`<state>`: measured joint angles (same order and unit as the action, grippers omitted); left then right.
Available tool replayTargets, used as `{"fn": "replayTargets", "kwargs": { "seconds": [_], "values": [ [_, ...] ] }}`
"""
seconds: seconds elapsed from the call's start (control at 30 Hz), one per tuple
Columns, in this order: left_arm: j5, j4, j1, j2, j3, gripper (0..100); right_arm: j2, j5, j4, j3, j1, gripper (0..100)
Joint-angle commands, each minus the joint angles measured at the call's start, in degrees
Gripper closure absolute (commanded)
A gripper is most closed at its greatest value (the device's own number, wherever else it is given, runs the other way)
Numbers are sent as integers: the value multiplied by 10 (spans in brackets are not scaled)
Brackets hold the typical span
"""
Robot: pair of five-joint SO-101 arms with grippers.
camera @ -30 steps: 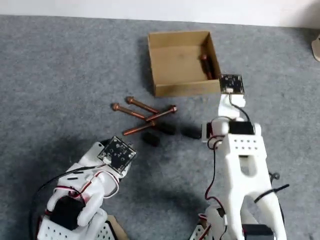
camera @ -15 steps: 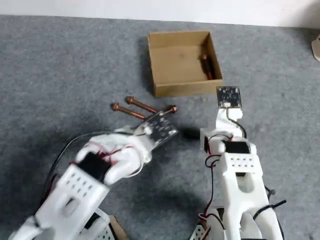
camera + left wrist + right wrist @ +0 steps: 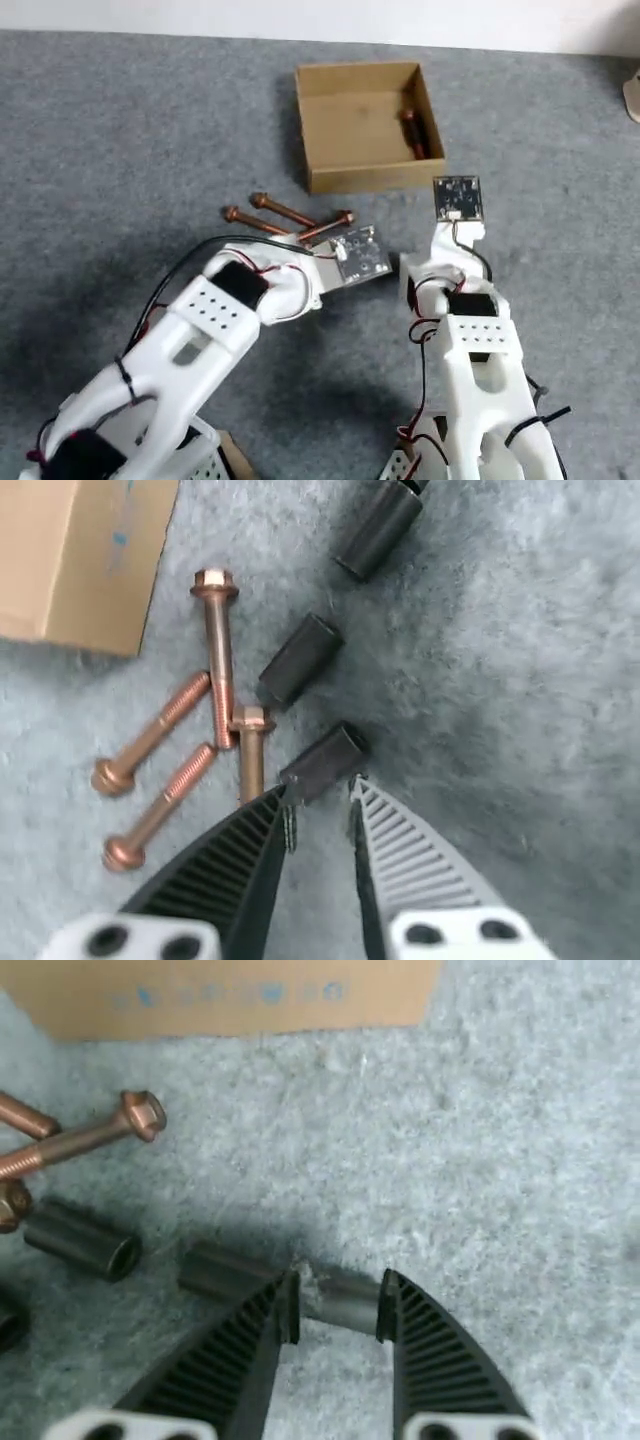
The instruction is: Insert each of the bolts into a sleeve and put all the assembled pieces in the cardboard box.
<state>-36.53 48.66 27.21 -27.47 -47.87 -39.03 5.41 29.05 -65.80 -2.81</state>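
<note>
Ribbed right jaws flank a dark cylindrical sleeve [image 3: 340, 1301].

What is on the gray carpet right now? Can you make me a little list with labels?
Box: cardboard box, one bolt inside
Loose bolts: four, bunched on the carpet
Sleeves: three dark ones, lying beside the bunch
Left gripper: open, tips at the end of a sleeve
Right gripper: open, another sleeve between its fingers
</note>
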Motion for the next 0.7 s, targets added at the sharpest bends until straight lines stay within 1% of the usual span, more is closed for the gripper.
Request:
{"fn": "replayTargets", "kwargs": {
  "seconds": [0.0, 0.07, 0.2, 0.43, 0.67],
  "values": [
    [-37, -44, 7, 25, 32, 905, -11, 9, -18, 2, -7, 867],
    [-54, -62, 3, 54, 46, 905, -11, 20, -18, 1, -7, 867],
    [-57, -91, -9, 135, 94, 905, -10, 24, -18, 1, -7, 867],
    [-60, -196, -29, 273, 153, 909, -10, 27, -18, 0, -7, 867],
    [-57, -207, -29, 315, 170, 909, -10, 28, -33, -13, -7, 867]
  ]
}}
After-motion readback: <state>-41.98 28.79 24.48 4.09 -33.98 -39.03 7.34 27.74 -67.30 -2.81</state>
